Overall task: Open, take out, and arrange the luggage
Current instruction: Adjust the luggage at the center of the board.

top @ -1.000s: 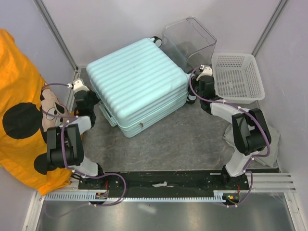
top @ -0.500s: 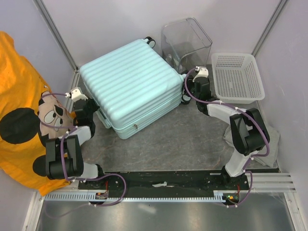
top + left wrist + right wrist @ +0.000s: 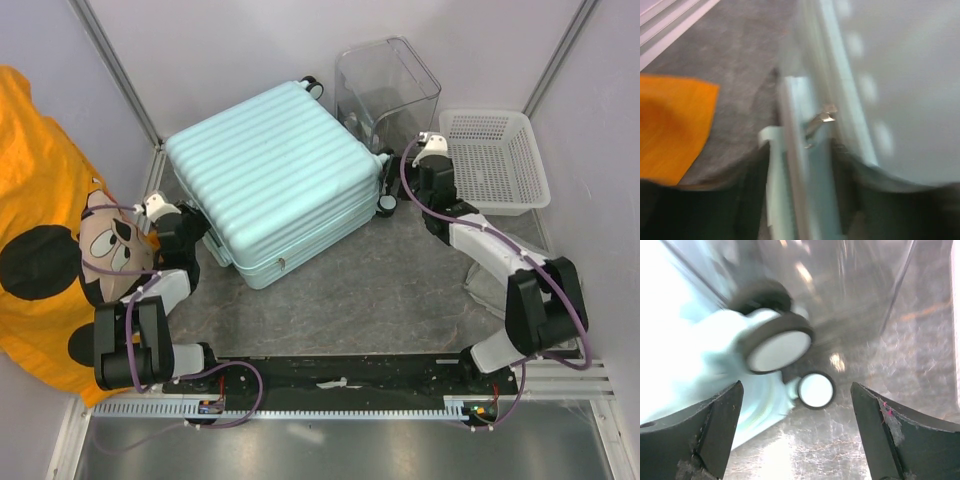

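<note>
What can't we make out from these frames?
1. Inside of the luggage: top view, the closed shell hides it.
2. Left gripper: left wrist view is motion-blurred, so the edges of its open fingers at the luggage's rim are unclear.
3. Clear box contents: too small in the top view; glare and blur in the right wrist view.
4. Orange cloth: cut off by the top view's left edge.

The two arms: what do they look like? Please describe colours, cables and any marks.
The left arm and the right arm have black links with light grey segments. A purple cable loops along each; a white cap sits at each wrist. On the right gripper the fingers are dark, wedge-shaped, scuffed, one bearing a pink speck.
</note>
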`<state>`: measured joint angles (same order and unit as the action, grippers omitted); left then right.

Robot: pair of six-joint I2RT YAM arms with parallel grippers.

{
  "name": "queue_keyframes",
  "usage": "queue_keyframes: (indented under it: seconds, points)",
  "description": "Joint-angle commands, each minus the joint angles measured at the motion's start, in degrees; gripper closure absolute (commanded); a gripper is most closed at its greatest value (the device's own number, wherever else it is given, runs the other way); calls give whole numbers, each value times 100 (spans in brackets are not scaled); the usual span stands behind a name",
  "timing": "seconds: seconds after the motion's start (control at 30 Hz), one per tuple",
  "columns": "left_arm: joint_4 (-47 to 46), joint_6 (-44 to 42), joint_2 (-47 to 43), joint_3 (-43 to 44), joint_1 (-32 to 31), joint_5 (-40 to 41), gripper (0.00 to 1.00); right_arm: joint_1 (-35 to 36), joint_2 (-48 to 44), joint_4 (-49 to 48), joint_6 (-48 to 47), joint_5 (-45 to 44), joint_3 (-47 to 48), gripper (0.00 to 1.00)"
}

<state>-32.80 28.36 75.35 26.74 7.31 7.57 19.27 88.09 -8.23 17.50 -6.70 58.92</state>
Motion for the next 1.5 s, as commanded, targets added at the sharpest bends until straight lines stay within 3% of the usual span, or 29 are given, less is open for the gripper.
queue_keyframes:
  seconds: [0.0,0.13,0.43,0.87,1.23,1.47]
  points:
    - [660,837,-459,-20,-318,-775,26,51,-583,-135,-97,266,418,2]
    - [792,1092,-697,-239,-327,-862,19,-54,-277,-65,-159,82,892,2]
    - [678,1567,-864,-644,-440,-1408,19,-643,1173,-56,87,160,2229,2]
    - [731,1945,-1409,-1162,-933,-1689,25,-1531,1641,-276,114,467,2888,2]
    - [626,2446,-1190,-1514,-933,-1171,42,-1540,1272,-451,105,661,2494,2]
    - [160,2701,-285,-1268,-810,-1644,49,-1540,683,-548,114,925,1958,2]
